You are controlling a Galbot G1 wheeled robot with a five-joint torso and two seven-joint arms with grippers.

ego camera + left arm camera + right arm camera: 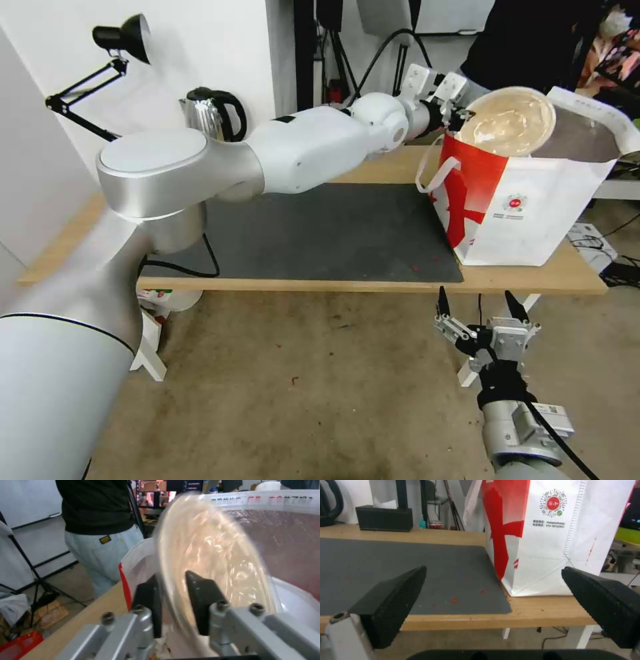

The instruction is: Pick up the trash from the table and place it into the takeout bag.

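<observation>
Beige bowl is smeared w/ blur in the left wrist view, its lower rim hidden behind the left gripper fingers and its far side sunk inside the takeout bag, whose contents can't be seen. Bag's top is cut off at the right wrist view's edge, print under its logo too small to read. Right gripper fingers are cropped at that picture's bottom corners.
</observation>
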